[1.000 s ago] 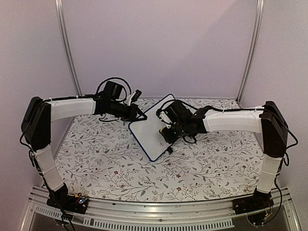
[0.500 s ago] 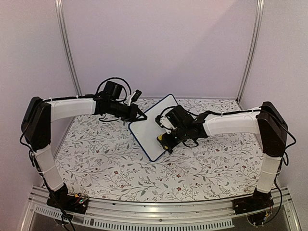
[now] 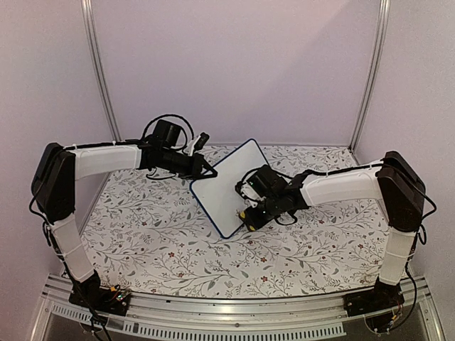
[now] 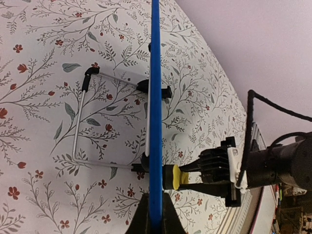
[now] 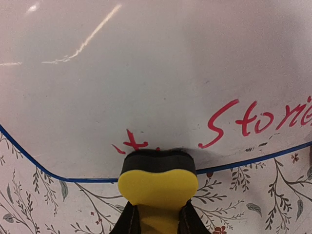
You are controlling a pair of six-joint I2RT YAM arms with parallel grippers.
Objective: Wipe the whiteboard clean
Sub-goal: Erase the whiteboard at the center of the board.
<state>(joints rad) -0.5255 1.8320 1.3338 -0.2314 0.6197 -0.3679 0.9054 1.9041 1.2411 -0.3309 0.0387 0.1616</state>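
The whiteboard point(image 3: 229, 188) stands tilted on the table, blue-framed. My left gripper point(image 3: 207, 171) is shut on its edge, which shows edge-on as a blue strip point(image 4: 155, 112) in the left wrist view. My right gripper point(image 3: 248, 211) is shut on a yellow sponge eraser point(image 5: 158, 183) with a black felt face, pressed against the board's lower edge. Red writing point(image 5: 253, 122) and a red fragment point(image 5: 131, 142) remain on the board point(image 5: 146, 73) near the eraser; the rest of its face looks wiped. The eraser also shows in the left wrist view point(image 4: 174, 176).
The board's wire stand point(image 4: 85, 124) rests on the floral tablecloth point(image 3: 156, 241) behind it. Purple walls and two metal posts point(image 3: 99, 71) enclose the table. An aluminium rail point(image 3: 227, 312) runs along the near edge.
My right gripper has slid the eraser down the board toward its lower near edge. The left arm and the board have stayed put.
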